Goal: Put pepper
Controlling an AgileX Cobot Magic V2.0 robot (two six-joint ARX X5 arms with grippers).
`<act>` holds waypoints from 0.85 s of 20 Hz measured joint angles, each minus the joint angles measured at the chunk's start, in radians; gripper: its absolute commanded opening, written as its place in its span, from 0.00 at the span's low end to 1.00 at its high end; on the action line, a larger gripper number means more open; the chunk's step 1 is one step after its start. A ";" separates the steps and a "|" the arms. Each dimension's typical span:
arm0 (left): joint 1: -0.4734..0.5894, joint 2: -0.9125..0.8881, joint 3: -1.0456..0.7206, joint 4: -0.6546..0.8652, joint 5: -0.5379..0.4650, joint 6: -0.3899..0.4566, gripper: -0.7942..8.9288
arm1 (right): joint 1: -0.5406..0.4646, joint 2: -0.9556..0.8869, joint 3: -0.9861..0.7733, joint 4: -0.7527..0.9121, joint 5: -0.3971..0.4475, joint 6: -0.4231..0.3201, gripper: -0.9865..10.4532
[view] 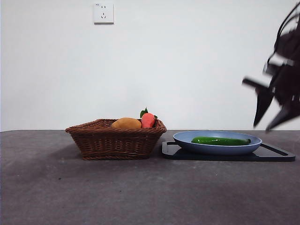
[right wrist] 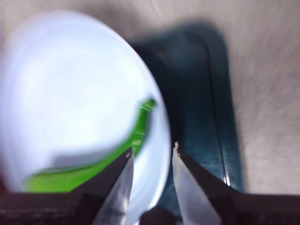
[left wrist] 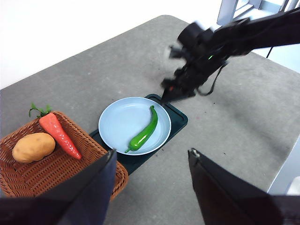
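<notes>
At the right edge of the front frame, the right hand [view: 268,123] hangs above the blue plate [view: 185,138], its jaws spread and empty. Right of centre, the pepper [view: 220,140] lies flat in that plate, which sits on a dark tray [view: 281,154] on the grey surface [view: 140,192]. Low in its own view, the left hand [left wrist: 150,164] is open, holding nothing.

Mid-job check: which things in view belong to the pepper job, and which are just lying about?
Job:
- pepper, lying in the blue plate
- right gripper, jaws open, empty, in the air beside the plate

Lying about:
- wicker basket
- red carrot and orange-yellow potato in the basket
- black tray under the plate
- left gripper, open, waiting
</notes>
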 measured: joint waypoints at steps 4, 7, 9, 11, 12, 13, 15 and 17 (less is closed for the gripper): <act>0.000 0.000 0.000 -0.004 0.000 0.000 0.36 | -0.003 -0.248 0.006 -0.099 -0.013 -0.024 0.22; 0.000 0.000 0.000 -0.014 0.000 0.000 0.36 | 0.049 -0.449 0.006 -0.275 -0.060 -0.076 0.22; 0.000 0.000 0.000 -0.019 0.000 0.000 0.36 | 0.100 -0.596 0.006 -0.386 -0.066 -0.122 0.22; 0.000 0.000 0.000 -0.019 0.000 0.000 0.36 | 0.155 -0.726 0.006 -0.486 -0.097 -0.157 0.22; 0.000 0.000 0.000 -0.019 0.000 0.000 0.36 | 0.179 -0.778 0.006 -0.528 -0.112 -0.168 0.22; 0.000 0.000 0.000 -0.019 0.000 0.000 0.36 | 0.203 -0.822 0.006 -0.565 -0.114 -0.177 0.22; 0.000 0.000 0.000 -0.019 0.000 0.000 0.31 | 0.242 -0.891 0.006 -0.626 -0.114 -0.188 0.16; 0.000 0.000 0.000 -0.019 0.000 0.000 0.17 | 0.260 -0.931 0.006 -0.697 -0.114 -0.215 0.09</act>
